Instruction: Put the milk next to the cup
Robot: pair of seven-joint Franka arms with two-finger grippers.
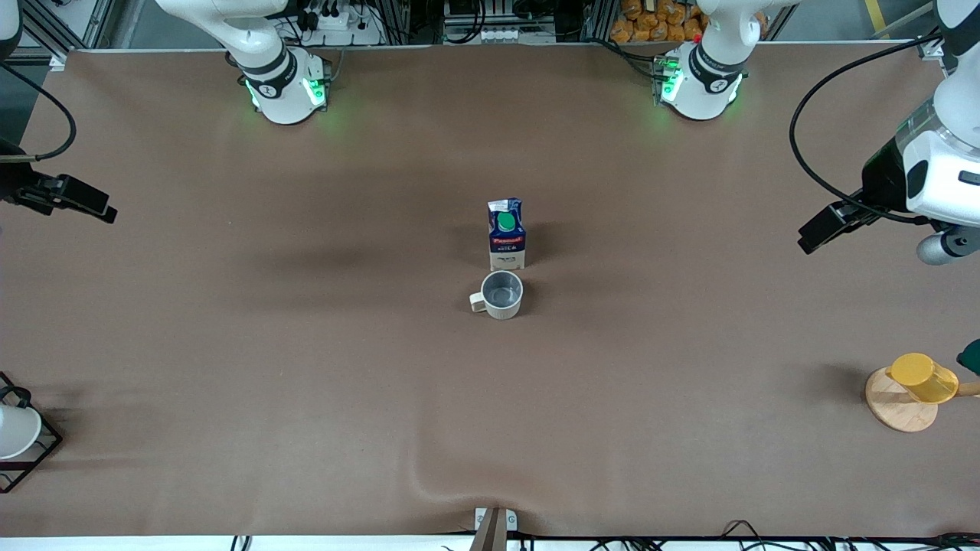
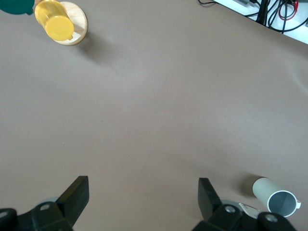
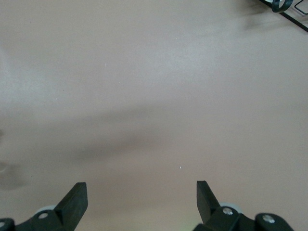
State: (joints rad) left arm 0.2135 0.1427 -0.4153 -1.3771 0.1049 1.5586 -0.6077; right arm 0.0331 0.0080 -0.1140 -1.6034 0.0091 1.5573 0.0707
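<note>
The milk point(image 1: 506, 233), a dark blue carton with a red band and a green cap, stands upright at the table's middle. The cup point(image 1: 501, 294), a smooth white mug with a dark inside, stands just nearer to the front camera than the milk, almost touching it. The cup also shows at the edge of the left wrist view point(image 2: 276, 196). My left gripper point(image 1: 821, 229) is open and empty, up over the left arm's end of the table point(image 2: 143, 192). My right gripper point(image 1: 86, 200) is open and empty over the right arm's end point(image 3: 141, 195).
A yellow translucent cup point(image 1: 922, 376) hangs on a wooden mug stand near the left arm's end, with a dark green object point(image 1: 971, 356) beside it. A white cup in a black wire frame point(image 1: 15, 432) stands at the right arm's end.
</note>
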